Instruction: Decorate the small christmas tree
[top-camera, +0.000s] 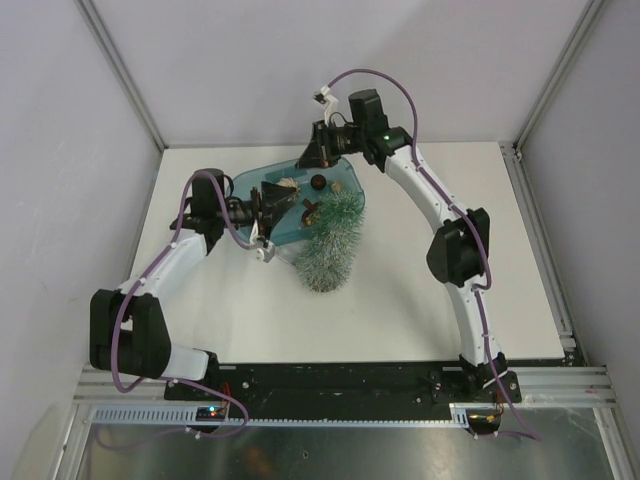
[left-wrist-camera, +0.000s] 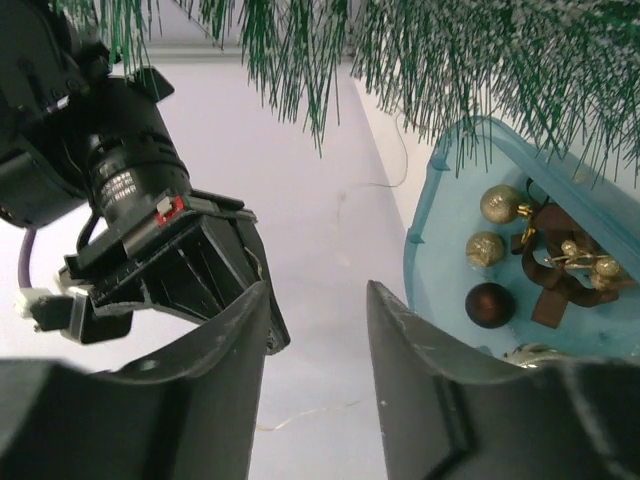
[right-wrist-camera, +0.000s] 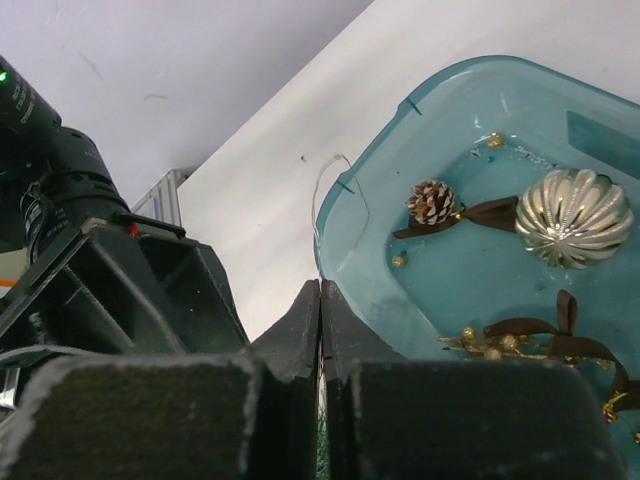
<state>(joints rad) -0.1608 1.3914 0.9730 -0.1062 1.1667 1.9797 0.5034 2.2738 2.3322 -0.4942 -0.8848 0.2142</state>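
Left gripper (left-wrist-camera: 318, 300): jaws apart, nothing between them, sitting just off the blue tub (left-wrist-camera: 440, 215) rim. Right gripper (right-wrist-camera: 320, 300): pressed together at the tub's far edge; we can't tell if a thread is pinched. The small christmas tree (top-camera: 328, 250) lies on its side on the desk (top-camera: 420, 300), needles overhanging the tub. We judge it light, with springy, slippy bristles and a stiff core. Grip deep at the trunk near the wide end, not the needle tips.

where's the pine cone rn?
Right wrist view, centre-right: the pine cone lies inside the blue tub, left of the ribbed gold bauble, at the end of a brown ribbon.
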